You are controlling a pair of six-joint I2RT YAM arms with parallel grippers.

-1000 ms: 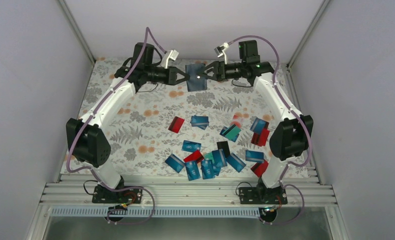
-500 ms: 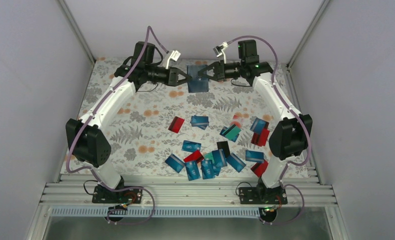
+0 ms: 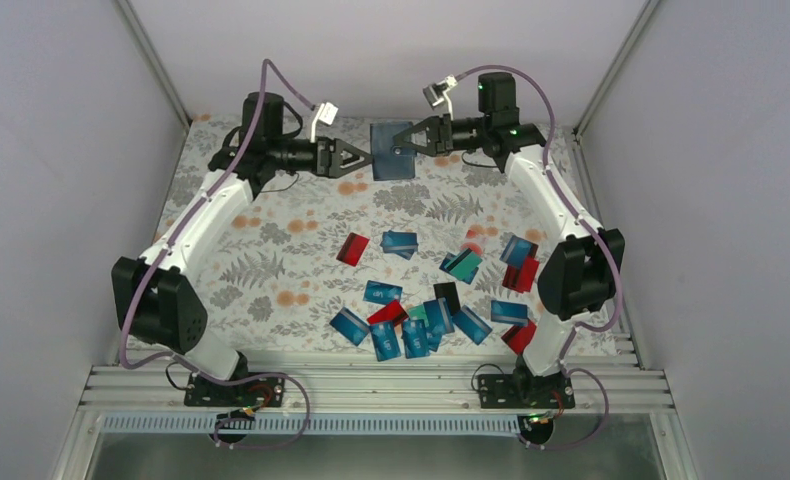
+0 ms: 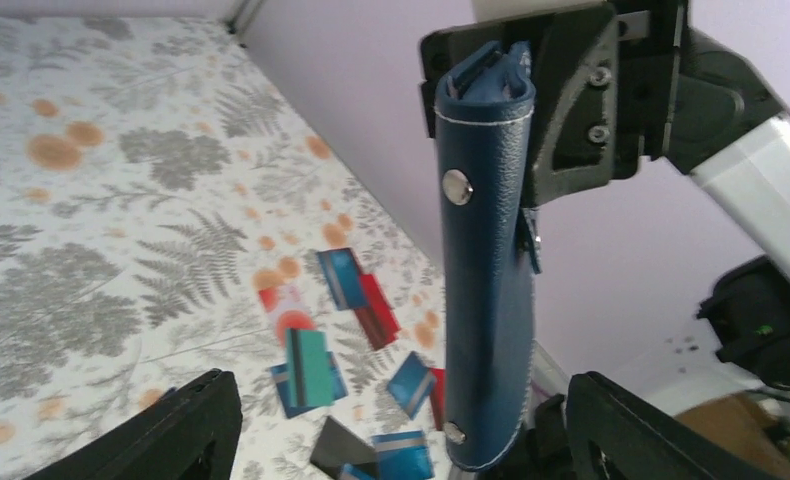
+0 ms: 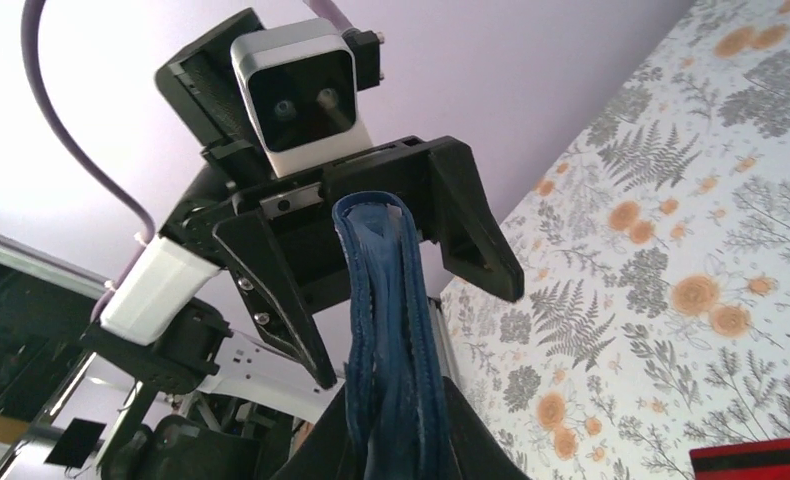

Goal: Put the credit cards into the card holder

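- One card holder [image 3: 386, 168]: navy leather, white stitching, silver snaps.
- Right gripper [image 3: 403, 149] pinches it; left gripper [image 3: 363, 158] gapes free.
- Credit cards [image 3: 382, 293]: roughly seventeen, overlapping.

Left claw [image 3: 359, 158] spread wide, right claw [image 3: 403, 147] clamped (both aloft, facing)

No legible text, numbers or logos in any view. The credit cards [image 3: 382, 293] on the surface carry small pale marks, but they are too small and blurred to read, in the left wrist view as well. The card holder [image 4: 486, 300] up close shows only white stitching and metal studs [image 4: 457, 186], with no print that can be made out.
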